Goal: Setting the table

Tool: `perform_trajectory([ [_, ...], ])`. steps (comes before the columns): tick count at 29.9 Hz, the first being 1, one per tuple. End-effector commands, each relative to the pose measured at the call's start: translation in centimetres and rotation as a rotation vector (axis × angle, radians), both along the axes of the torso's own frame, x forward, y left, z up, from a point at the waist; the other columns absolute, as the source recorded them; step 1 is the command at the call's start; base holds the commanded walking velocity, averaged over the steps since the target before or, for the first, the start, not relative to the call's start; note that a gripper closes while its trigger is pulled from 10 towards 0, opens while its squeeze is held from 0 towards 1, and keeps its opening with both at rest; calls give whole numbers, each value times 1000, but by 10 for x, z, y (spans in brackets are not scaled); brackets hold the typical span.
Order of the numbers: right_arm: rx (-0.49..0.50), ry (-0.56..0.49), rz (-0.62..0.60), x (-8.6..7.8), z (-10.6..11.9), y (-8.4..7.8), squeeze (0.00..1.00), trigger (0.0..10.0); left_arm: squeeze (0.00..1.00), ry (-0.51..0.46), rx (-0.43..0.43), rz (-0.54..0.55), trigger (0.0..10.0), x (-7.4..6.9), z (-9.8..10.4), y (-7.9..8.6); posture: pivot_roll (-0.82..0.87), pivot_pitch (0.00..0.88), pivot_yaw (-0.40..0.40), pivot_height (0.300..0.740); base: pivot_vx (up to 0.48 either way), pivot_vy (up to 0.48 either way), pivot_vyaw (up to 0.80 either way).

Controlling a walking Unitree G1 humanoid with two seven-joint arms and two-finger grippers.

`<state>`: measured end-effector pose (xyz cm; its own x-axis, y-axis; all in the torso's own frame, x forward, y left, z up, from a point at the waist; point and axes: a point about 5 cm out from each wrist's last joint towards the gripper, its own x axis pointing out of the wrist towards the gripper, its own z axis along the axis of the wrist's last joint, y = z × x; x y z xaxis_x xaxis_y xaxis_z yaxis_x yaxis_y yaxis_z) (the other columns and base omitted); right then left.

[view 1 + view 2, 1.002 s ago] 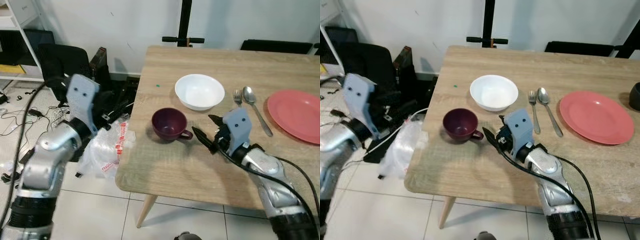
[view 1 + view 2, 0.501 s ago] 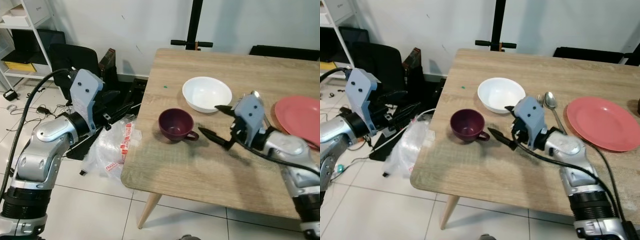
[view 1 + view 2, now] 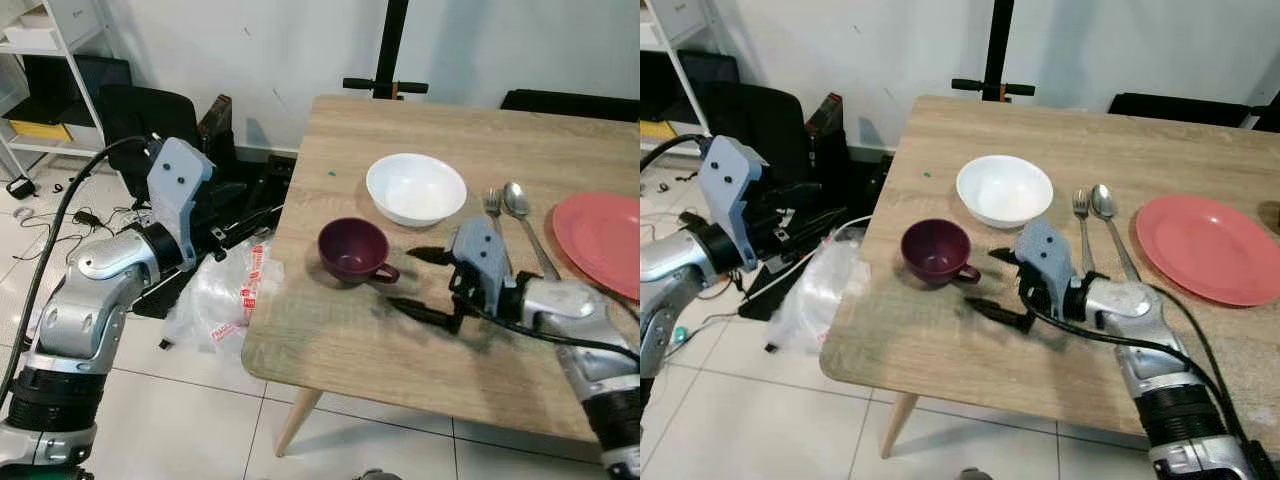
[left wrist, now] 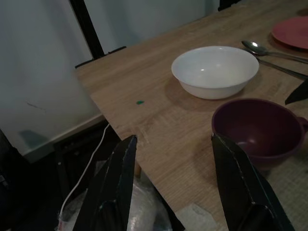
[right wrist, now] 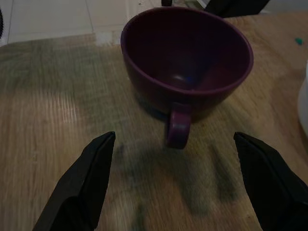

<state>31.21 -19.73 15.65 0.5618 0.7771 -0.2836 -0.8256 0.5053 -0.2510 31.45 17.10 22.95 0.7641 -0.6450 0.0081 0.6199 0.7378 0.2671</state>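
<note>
A dark purple cup (image 3: 352,248) stands upright near the left end of the wooden table (image 3: 350,345), its handle (image 5: 178,130) turned toward my right gripper (image 3: 405,278). That gripper is open, low over the table, with one finger on each side of the handle line and a short gap to the cup. Behind the cup sits a white bowl (image 3: 415,188), then a fork (image 3: 492,203), a spoon (image 3: 520,200) and a red plate (image 3: 605,228) to the right. My left gripper (image 4: 173,139) is open and held off the table's left side, pointing at the cup and bowl.
Left of the table, a clear plastic bag (image 3: 225,295), cables and a black chair (image 3: 150,120) crowd the tiled floor. A white shelf (image 3: 40,60) stands at the far left. A black stand (image 3: 390,60) and a chair back (image 3: 570,100) are behind the table.
My right gripper has dropped lower toward the table and now faces the cup's handle with its fingers spread. The camera shifted earlier. The left arm has hardly moved.
</note>
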Motion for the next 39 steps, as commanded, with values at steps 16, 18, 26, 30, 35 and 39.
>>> perform_trajectory([
  [16, 72, 49, -23, 22, -15, 20, 0, 7529, 0, 116, 52, -185, 10000, -25, -12, -4, -58, 16, 45, 740, 0, 0, 0],
  [18, 71, 49, -31, 23, -15, 18, 0, 7608, 0, 136, 69, -223, 10000, -29, -13, -4, -57, 17, 45, 740, 0, 0, 0],
  [26, 72, 47, -43, 26, -16, 15, 0, 2196, 0, 145, 87, -243, 10000, -32, -14, -3, -58, 16, 47, 740, 0, 0, 0],
  [30, 79, 43, -41, 28, -14, 15, 0, 0, 0, 172, 114, -258, 10000, -34, -20, -3, -59, 15, 49, 740, 0, 0, 0],
  [35, 97, 43, -34, 29, -12, 14, 0, 0, 0, 222, 170, -274, 10000, -42, -32, 4, -58, 11, 52, 740, 0, 0, 0],
  [39, 104, 40, -34, 30, -11, 14, 0, 0, 0, 231, 172, -269, 10000, -43, -33, 5, -58, 11, 52, 740, 0, 0, 0],
])
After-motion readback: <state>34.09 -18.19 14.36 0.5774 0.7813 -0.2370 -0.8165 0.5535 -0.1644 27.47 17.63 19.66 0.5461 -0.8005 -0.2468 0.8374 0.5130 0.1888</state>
